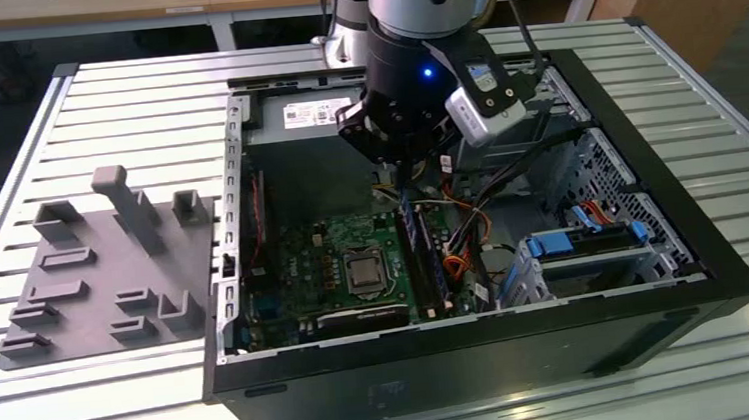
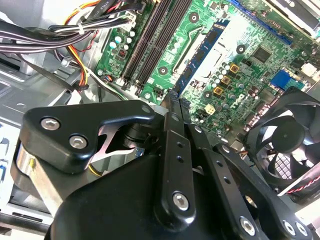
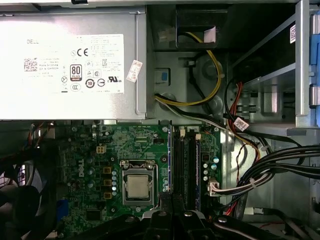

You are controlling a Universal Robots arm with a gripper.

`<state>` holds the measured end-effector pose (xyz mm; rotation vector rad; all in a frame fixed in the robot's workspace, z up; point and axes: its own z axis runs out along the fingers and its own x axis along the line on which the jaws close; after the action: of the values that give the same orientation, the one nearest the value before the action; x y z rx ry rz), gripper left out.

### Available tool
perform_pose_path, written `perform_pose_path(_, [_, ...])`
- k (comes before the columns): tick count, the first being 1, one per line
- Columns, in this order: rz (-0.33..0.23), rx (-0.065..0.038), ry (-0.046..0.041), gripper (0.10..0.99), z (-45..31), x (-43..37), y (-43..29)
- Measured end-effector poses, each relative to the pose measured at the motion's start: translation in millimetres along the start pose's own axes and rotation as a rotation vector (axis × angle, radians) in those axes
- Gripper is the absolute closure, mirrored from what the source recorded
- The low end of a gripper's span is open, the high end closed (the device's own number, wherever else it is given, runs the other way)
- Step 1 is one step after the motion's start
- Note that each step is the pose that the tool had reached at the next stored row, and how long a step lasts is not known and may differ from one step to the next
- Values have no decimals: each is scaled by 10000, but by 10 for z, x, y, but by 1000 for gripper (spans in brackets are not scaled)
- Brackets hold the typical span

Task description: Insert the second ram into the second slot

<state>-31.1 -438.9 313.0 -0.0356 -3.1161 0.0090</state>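
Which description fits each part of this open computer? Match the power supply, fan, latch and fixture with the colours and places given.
Things:
1. power supply
2. fan
3. latch
4. fixture

Descriptions:
A. blue
B. grey, beside the case
C. black
D. silver, white label

Pairs: 1-D, 2-C, 3-A, 4-B

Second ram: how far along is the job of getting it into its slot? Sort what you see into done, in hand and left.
Done: one blue stick appears to stand in the slot farther from the CPU. In hand: the gripper hangs above the slots; another blue stick is at its tips. Left: the next slot looks dark and empty, so nothing seems seated there yet.
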Motion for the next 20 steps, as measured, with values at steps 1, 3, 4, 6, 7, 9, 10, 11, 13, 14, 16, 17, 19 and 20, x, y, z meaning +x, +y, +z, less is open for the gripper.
perform_pose_path(1, [0, 0, 0, 969, 4, 0, 0])
perform_pose_path(3, [0, 1, 1, 969, 10, 0, 0])
perform_pose_path(4, [0, 2, 0, 969, 12, 0, 0])
perform_pose_path(6, [0, 0, 0, 969, 18, 0, 0])
perform_pose_path(7, [0, -1, 0, 969, 22, -1, 0])
perform_pose_path(9, [0, -1, 5, 969, 34, -1, 0])
perform_pose_path(10, [0, 1, 11, 969, 41, -2, 0])
perform_pose_path(11, [-2, 0, 20, 969, 48, -5, 0])
perform_pose_path(13, [-1, 1, 48, 969, 64, -7, 0])
perform_pose_path(14, [1, 1, 49, 969, 72, -7, 0])
perform_pose_path(16, [1, 2, 51, 969, 88, -7, 1])
perform_pose_path(17, [0, 2, 51, 969, 96, -8, 0])
perform_pose_path(19, [0, 2, 52, 969, 105, -8, -1])
perform_pose_path(20, [0, 4, 52, 969, 106, -8, -1])
